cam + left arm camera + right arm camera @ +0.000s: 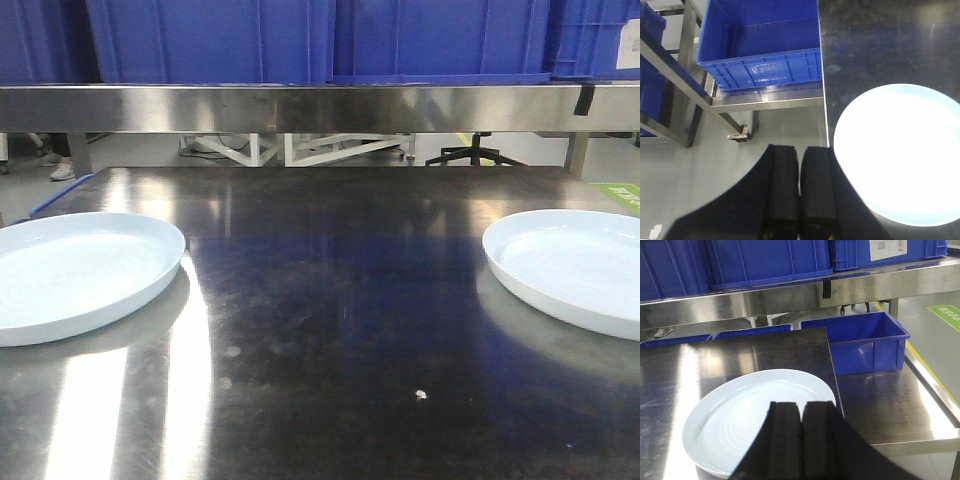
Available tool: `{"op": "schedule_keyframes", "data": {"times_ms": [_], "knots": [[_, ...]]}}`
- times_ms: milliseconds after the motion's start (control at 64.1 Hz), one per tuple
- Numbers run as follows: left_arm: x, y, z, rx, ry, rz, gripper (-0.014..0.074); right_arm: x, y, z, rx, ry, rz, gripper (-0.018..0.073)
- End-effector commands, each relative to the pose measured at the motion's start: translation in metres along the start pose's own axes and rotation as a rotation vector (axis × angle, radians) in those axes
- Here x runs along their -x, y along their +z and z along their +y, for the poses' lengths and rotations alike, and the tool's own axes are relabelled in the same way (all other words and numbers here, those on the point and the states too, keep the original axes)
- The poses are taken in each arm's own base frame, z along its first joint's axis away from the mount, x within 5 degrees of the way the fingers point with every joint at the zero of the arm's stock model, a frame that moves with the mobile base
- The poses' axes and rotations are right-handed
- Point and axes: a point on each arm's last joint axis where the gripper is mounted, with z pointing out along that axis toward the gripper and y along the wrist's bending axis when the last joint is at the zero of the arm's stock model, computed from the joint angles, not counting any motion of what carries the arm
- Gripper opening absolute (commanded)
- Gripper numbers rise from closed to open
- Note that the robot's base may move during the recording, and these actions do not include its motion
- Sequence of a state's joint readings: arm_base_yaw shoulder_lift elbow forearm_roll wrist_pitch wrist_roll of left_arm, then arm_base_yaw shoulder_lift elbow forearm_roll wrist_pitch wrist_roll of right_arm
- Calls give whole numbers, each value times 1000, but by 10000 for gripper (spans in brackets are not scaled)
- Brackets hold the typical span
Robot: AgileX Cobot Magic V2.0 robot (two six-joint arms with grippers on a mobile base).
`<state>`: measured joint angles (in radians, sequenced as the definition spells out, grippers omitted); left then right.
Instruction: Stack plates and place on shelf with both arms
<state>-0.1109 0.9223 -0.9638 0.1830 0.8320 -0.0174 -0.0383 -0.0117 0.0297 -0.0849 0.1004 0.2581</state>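
The two glossy pale bluish-white round plates lie flat and well apart on the dark steel worktop (340,300), neither stacked yet: the left plate (80,275) by the left edge, the right plate (575,265) by the right edge, each on the side of the arm that can reach it. My left gripper (800,152) hangs off the worktop's left edge, over the floor, its jaws pressed together and holding nothing, the left plate just beside it. My right gripper (801,407) is likewise closed and empty, above the near rim of the right plate. I judge that both must open and come in low at a rim, since these shallow plates offer little else to pinch. The stainless shelf (300,108) across the far edge carries large blue plastic crates (210,40), so room up there looks tight. An open blue crate (760,65) sits on a lower rack past the left edge, another open blue bin (860,345) past the right edge. The worktop between the plates is bare.
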Motion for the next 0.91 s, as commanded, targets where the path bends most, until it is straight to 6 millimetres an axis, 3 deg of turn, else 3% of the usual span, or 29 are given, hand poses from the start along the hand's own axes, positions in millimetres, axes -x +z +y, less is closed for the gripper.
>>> {"op": "schedule_keyframes", "data": {"times_ms": [0,656,890], "knots": [[15,-8,2,11,14,-114,82,9,-2,2,22,-16,-103,48],[21,-9,0,-8,-4,-183,82,9,-2,2,24,-16,-110,48],[21,-9,-1,-17,-13,-183,82,36,-8,9,89,55,-302,48]]}}
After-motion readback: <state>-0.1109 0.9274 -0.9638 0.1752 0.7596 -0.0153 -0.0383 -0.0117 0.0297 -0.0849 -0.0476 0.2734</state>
